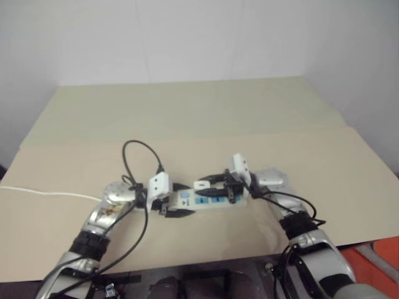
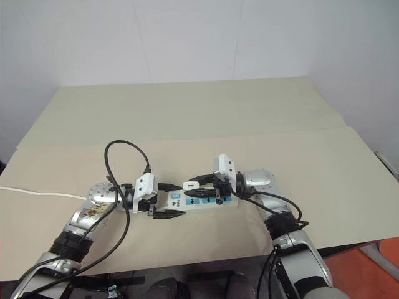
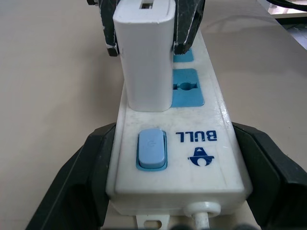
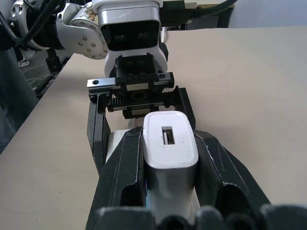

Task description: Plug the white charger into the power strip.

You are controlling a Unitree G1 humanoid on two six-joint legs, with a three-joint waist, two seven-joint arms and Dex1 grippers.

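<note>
White charger [image 3: 145, 57]: stood upright on the power strip [image 3: 180, 158], beside its switch, clamped by the right end effector [image 4: 169, 191]. Strip's switch end gripped by the left end effector [image 3: 177, 191] on the tabletop [image 1: 187, 112]. Seating looks near-complete; release outstanding.

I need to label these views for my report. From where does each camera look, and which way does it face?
Head stereo pair: looks forward and down over both arms at the power strip on the table.
Left wrist: looks along the left gripper, shut on the strip's switch end.
Right wrist: looks along the right gripper, shut on the white charger.
Shared: charger standing on strip.
</note>
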